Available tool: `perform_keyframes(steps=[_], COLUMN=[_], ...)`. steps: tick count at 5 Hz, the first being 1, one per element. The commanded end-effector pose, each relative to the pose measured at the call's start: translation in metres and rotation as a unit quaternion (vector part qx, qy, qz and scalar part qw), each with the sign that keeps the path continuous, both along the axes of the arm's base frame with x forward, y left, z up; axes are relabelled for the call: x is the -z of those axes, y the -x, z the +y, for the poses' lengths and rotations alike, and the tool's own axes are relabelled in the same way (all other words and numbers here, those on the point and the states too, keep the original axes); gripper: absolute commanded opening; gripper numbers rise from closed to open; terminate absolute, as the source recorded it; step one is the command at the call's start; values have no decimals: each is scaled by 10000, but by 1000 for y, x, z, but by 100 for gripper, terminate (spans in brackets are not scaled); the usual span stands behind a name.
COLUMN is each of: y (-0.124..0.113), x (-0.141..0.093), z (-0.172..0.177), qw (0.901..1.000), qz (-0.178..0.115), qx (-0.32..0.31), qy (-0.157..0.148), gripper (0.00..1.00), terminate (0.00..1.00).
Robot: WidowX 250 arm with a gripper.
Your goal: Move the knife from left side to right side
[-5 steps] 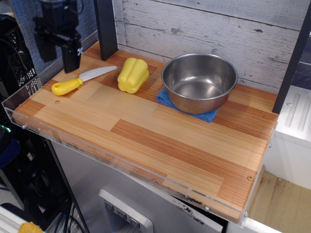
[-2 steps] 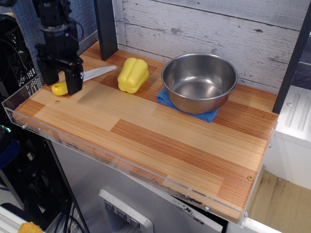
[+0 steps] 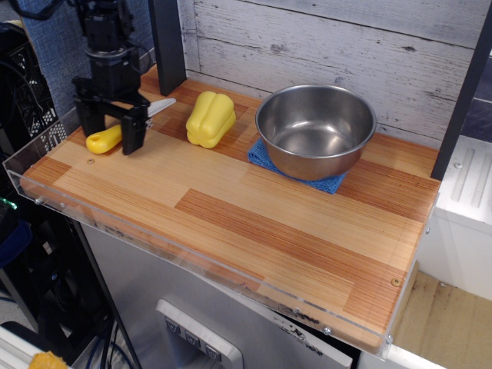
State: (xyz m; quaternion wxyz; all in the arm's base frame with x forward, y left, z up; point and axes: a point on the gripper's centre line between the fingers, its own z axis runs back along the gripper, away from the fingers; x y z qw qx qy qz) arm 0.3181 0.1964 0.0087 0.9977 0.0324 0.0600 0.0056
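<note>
The knife lies at the far left of the wooden table, its yellow handle [image 3: 102, 140] toward the left edge and its white blade [image 3: 162, 105] pointing at the yellow toy pepper. My black gripper [image 3: 109, 135] is down over the knife. It is open, with one finger [image 3: 84, 121] behind the handle and the other finger [image 3: 134, 135] in front of it. The jaws straddle the knife where handle meets blade and are not closed on it. That middle part of the knife is hidden by the gripper.
A yellow toy bell pepper [image 3: 209, 118] sits just right of the knife. A steel bowl [image 3: 316, 129] stands on a blue cloth [image 3: 264, 157] at the back middle. A dark post [image 3: 167, 44] rises behind the knife. The wooden table [image 3: 254, 223] has a clear plastic rim.
The gripper has come down from above the left edge and moved right, so its fingers now straddle the knife. The knife has turned slightly, its blade swung toward the back.
</note>
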Motion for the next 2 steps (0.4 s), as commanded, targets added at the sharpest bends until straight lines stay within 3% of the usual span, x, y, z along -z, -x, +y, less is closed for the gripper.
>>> perform_keyframes(steps=[1,2], y=[-7,-5], x=[-9,-14], z=[-13,-14], qw=[9997,9997], qz=[-122,-164], qx=[126,70], qy=[-153,-184], gripper=[0,0], terminate=[0,0])
